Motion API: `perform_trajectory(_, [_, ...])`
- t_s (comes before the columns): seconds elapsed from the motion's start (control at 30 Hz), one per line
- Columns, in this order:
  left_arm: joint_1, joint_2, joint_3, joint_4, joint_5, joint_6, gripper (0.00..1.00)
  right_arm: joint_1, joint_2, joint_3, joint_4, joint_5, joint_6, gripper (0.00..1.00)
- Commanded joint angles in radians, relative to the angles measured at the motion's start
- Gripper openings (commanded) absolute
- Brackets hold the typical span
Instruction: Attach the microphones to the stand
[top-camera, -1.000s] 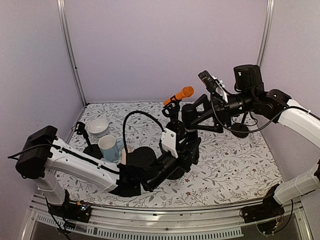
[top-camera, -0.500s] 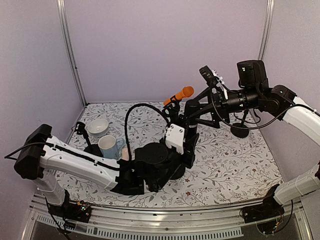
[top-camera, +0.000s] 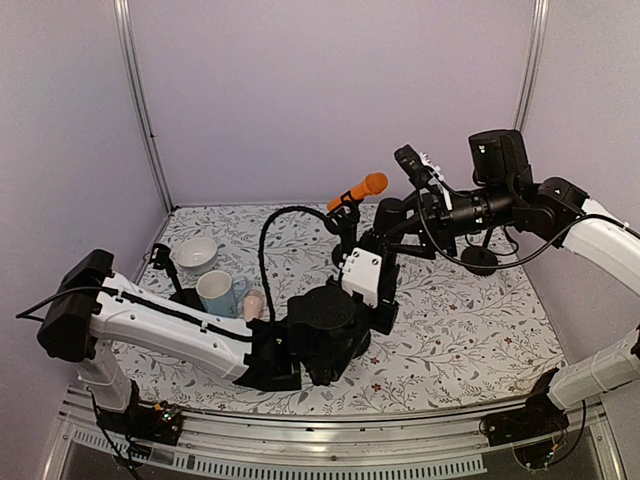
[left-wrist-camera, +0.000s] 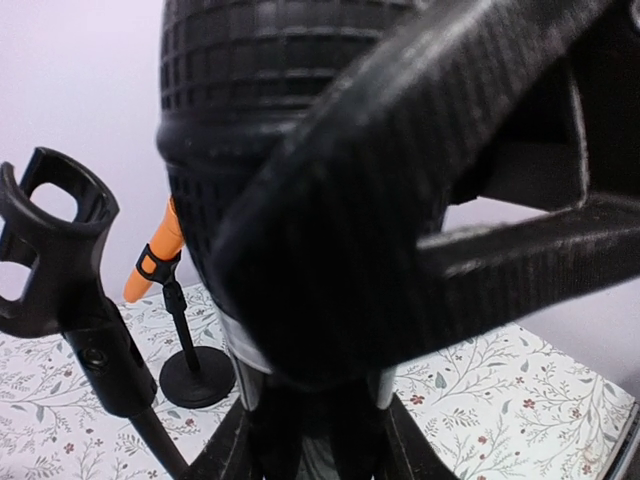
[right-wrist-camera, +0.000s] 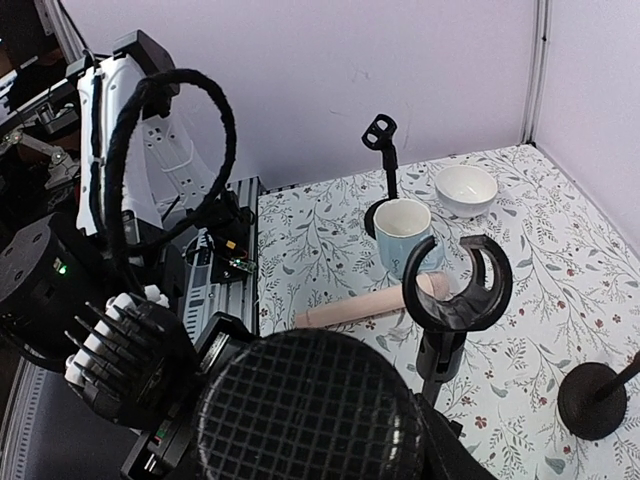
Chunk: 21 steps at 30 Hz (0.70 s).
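– Flowered table (top-camera: 480, 320): holding what?
– I'm clenching my left hand (left-wrist-camera: 315, 450) on the black microphone (right-wrist-camera: 310, 410) near the empty clip (right-wrist-camera: 450, 320). Right hand (top-camera: 400, 218) at its head: gripping it. Pulling both ways risks wrenching it loose.

Left gripper (left-wrist-camera: 315, 445) held black microphone (right-wrist-camera: 305, 405) in nearly the same place; right gripper (top-camera: 393, 225) jaws narrowed, apparently clamping its head.

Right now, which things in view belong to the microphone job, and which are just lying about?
Job:
- orange mic, mounted
- black mic, held
- beige mic, lying on the table
- stands

Lying about:
- mug
- bowl
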Motion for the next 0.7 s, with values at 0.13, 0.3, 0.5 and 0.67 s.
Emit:
perform_trajectory(0.13, [-0.018, -0.038, -0.026, -0.010, 0.035, -0.030, 0.81, -0.058, -0.036, 0.005, 0.041, -0.164, -0.012, 0.21])
perform_trajectory(0.3, [-0.010, -0.142, -0.128, -0.007, 0.257, -0.034, 0.85, -0.091, -0.082, -0.038, 0.024, -0.378, -0.131, 0.20])
perform_trajectory(0.5, [0.025, -0.225, -0.223, 0.030, 0.531, 0.019, 0.77, -0.094, -0.070, -0.020, -0.106, -0.521, -0.312, 0.20])
perform_trajectory(0.67, [0.073, -0.246, -0.232, 0.007, 0.695, 0.045, 0.71, -0.093, -0.037, 0.016, -0.211, -0.584, -0.418, 0.20])
